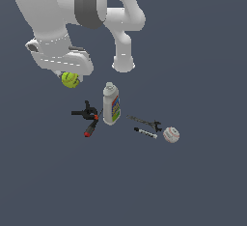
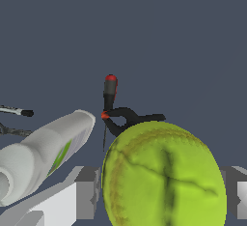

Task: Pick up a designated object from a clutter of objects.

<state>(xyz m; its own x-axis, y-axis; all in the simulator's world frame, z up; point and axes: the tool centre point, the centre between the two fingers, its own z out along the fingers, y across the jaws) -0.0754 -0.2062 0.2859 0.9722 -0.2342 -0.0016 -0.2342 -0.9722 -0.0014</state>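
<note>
While hand (image 2: 161,191) grips it, softball sits between fingers (image 2: 87,193).

From my station, beyond the job itself I see only a flat, dark slate-blue floor (image 1: 202,186), plain and evenly coloured, reaching every edge of the exterior view and backing the wrist view.
</note>
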